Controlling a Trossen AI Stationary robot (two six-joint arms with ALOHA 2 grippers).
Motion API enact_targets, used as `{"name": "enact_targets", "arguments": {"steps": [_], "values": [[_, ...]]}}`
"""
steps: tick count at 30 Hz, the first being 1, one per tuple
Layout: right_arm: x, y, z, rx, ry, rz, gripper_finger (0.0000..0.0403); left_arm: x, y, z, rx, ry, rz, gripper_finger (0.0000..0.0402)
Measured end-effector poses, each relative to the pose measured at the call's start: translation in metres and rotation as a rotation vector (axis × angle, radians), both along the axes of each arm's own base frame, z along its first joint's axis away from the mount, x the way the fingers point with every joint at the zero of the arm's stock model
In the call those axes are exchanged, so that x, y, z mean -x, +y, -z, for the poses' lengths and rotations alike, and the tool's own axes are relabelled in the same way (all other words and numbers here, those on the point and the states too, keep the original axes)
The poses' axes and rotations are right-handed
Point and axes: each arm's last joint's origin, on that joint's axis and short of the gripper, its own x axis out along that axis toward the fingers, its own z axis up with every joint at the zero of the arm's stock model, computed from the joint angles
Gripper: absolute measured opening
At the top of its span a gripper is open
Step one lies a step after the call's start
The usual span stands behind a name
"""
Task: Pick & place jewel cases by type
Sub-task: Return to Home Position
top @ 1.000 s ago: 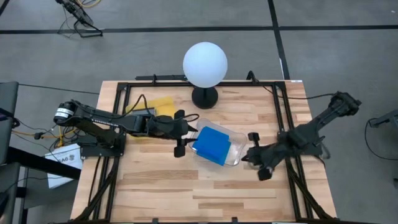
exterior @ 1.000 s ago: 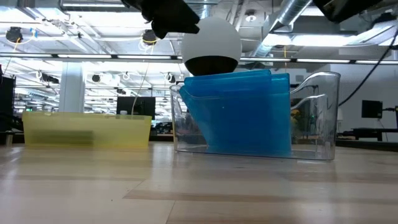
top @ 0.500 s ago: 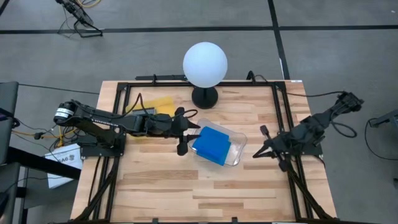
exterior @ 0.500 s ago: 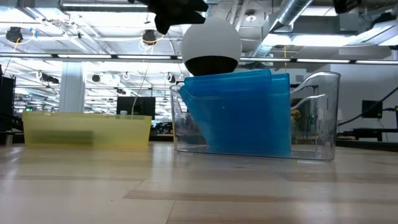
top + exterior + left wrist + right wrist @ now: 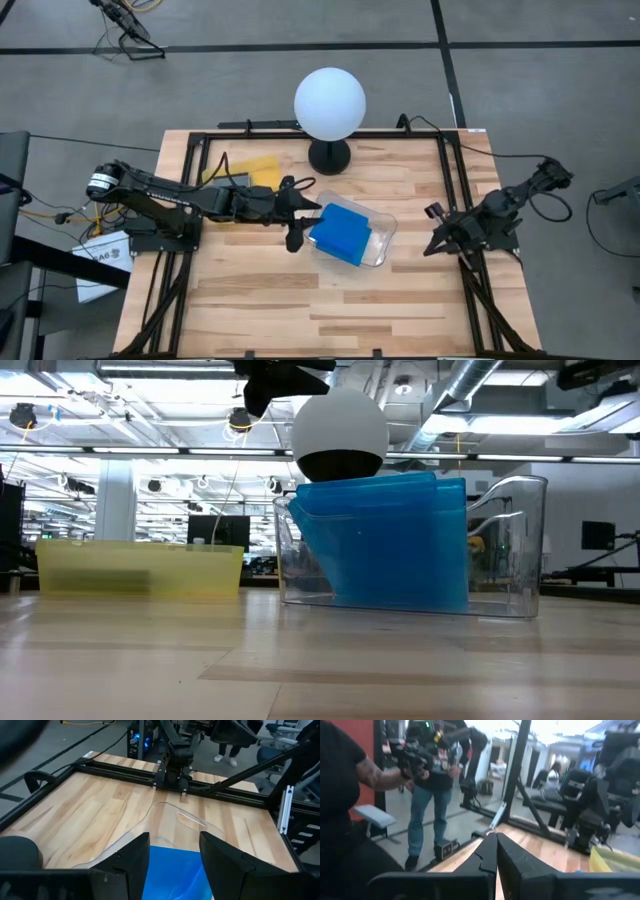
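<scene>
Several bright blue jewel cases [image 5: 342, 232] stand on edge, leaning together, inside a clear plastic tray [image 5: 520, 540] at the table's middle. My left gripper [image 5: 295, 212] hovers open above the tray's left end. In the left wrist view its two fingers stand apart over the blue cases [image 5: 175, 870] without touching them. My right gripper [image 5: 435, 240] is shut and empty at the table's right edge, clear of the tray. A shallow yellow tray [image 5: 262, 170] sits at the far left, behind my left arm. A grey case shows in the yellow tray, partly behind my left arm.
A white ball lamp [image 5: 329, 103] on a black foot stands at the table's far middle, just behind the clear tray. Black frame rails [image 5: 455, 190] run along the table's sides. Bare wood lies in front of the tray. A person [image 5: 432, 780] stands beyond the table.
My right gripper has drawn back from beside the clear tray toward the table's right edge, staying shut and swinging round as it went. My left gripper has stayed over the tray's left end and rolled a little about its own axis. The cases have not moved.
</scene>
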Motion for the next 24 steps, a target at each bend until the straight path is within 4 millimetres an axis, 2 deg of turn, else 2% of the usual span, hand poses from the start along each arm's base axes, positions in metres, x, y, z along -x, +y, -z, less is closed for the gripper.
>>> {"name": "enact_targets", "arguments": {"steps": [8,16,20,24], "values": [[0.015,-0.013,0.028,-0.048,-0.119,0.017,0.0000,0.001,0.000,0.003,0.118,0.019,-0.034,0.0166],[0.009,-0.014,0.052,-0.019,-0.081,-0.028,0.0000,0.000,0.000,0.007,0.205,0.034,-0.060,0.0166],[0.008,-0.015,0.052,-0.024,-0.117,-0.065,0.0000,0.000,0.000,0.008,0.205,0.036,-0.060,0.0166],[0.004,-0.018,0.061,-0.044,-0.125,-0.034,0.0000,-0.001,0.000,0.007,0.208,0.029,-0.059,0.0166]]}}
